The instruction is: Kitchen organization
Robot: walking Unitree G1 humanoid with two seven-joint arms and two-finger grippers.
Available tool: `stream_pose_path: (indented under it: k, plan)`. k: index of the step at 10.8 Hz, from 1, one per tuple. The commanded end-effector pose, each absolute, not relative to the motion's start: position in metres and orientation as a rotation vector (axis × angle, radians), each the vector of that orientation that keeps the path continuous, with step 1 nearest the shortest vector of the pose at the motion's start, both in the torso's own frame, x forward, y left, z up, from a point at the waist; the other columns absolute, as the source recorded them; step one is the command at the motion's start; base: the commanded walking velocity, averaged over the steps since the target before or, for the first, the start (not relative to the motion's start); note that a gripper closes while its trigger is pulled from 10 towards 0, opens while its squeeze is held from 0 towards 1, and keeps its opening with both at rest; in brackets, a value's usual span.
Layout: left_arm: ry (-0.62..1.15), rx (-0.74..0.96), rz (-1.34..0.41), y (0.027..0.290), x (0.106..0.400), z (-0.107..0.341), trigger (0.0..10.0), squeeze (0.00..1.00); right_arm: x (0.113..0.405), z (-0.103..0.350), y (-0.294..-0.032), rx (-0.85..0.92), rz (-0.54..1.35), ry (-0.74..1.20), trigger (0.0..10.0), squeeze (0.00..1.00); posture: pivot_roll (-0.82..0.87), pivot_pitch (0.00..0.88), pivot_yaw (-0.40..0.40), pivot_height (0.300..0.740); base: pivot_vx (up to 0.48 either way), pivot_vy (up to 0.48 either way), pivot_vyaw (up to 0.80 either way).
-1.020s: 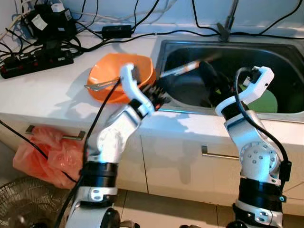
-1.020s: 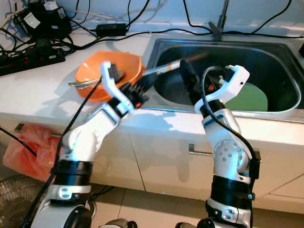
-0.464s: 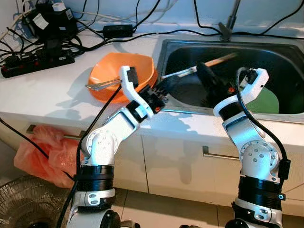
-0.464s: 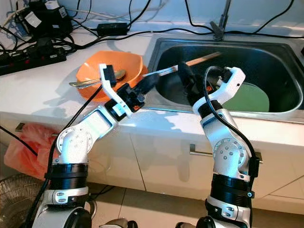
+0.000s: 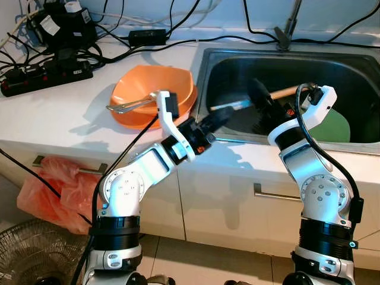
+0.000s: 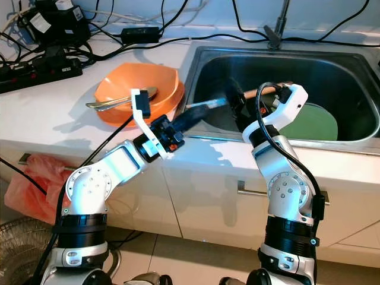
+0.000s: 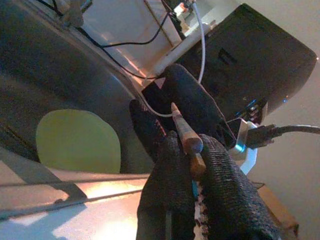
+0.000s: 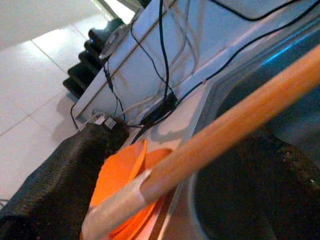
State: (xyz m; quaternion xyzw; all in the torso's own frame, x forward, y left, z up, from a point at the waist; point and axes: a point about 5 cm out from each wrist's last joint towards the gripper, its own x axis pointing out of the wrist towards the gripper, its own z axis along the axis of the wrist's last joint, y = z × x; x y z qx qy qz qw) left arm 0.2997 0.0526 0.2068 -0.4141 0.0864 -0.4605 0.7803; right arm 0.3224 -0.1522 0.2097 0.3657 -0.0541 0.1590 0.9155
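Left gripper point(image 5: 221, 117): at the sink's point(image 5: 356, 62) near rim, 2 fingers clamped on the utensil's end.
Right gripper point(image 5: 261, 98): over the sink; grip unclear.
Utensil point(image 5: 284, 92): wooden-handled, spanning both grippers.
Orange bowl point(image 5: 151, 95): 10 o'clock of the left gripper, spoon point(image 5: 127, 106) inside.

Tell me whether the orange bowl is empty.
Not empty: the orange bowl on the counter holds a metal spoon, its handle sticking out over the rim.

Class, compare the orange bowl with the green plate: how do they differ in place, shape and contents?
The orange bowl sits on the white counter; the green plate lies down in the steel sink. The bowl is deep with raised sides; the plate looks flat. The bowl holds a metal spoon; the plate looks bare. Both are plain, single-coloured dishes.
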Motion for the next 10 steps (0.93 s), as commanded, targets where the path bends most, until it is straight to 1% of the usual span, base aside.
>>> stream_pose_path:
  k: [1, 2, 4, 5, 8, 10]
  plan:
    - [0.189, -0.891, -1.016, 0.053, 0.296, 0.209, 0.0, 0.00, 0.325, 0.216, -0.155, 0.761, 0.319, -0.137, 0.0, 0.00, 0.05, 0.083, 0.065, 0.740, 0.000, 0.000, 0.00]
    - [0.185, -0.880, -1.004, 0.057, 0.296, 0.208, 0.0, 0.00, 0.325, 0.217, -0.158, 0.757, 0.296, -0.149, 0.0, 0.00, 0.05, 0.081, 0.069, 0.740, 0.000, 0.000, 0.00]
    - [0.170, -0.864, -0.959, 0.069, 0.301, 0.208, 0.0, 0.00, 0.326, 0.218, -0.162, 0.752, 0.272, -0.159, 1.3, 0.00, 0.05, 0.081, 0.071, 0.740, 0.000, 0.000, 0.00]
    - [0.168, -0.863, -0.943, 0.073, 0.303, 0.207, 0.0, 0.00, 0.326, 0.218, -0.164, 0.753, 0.264, -0.162, 0.0, 0.00, 0.05, 0.080, 0.070, 0.740, 0.000, 0.000, 0.00]
    - [0.183, -0.855, -0.944, 0.076, 0.303, 0.203, 0.0, 0.00, 0.327, 0.219, -0.167, 0.753, 0.245, -0.171, 0.0, 0.00, 0.05, 0.078, 0.070, 0.740, 0.000, 0.000, 0.00]
    - [0.192, -0.868, -0.976, 0.070, 0.299, 0.204, 0.0, 0.00, 0.327, 0.218, -0.168, 0.761, 0.238, -0.167, 0.0, 0.00, 0.04, 0.079, 0.070, 0.740, 0.000, 0.000, 0.00]
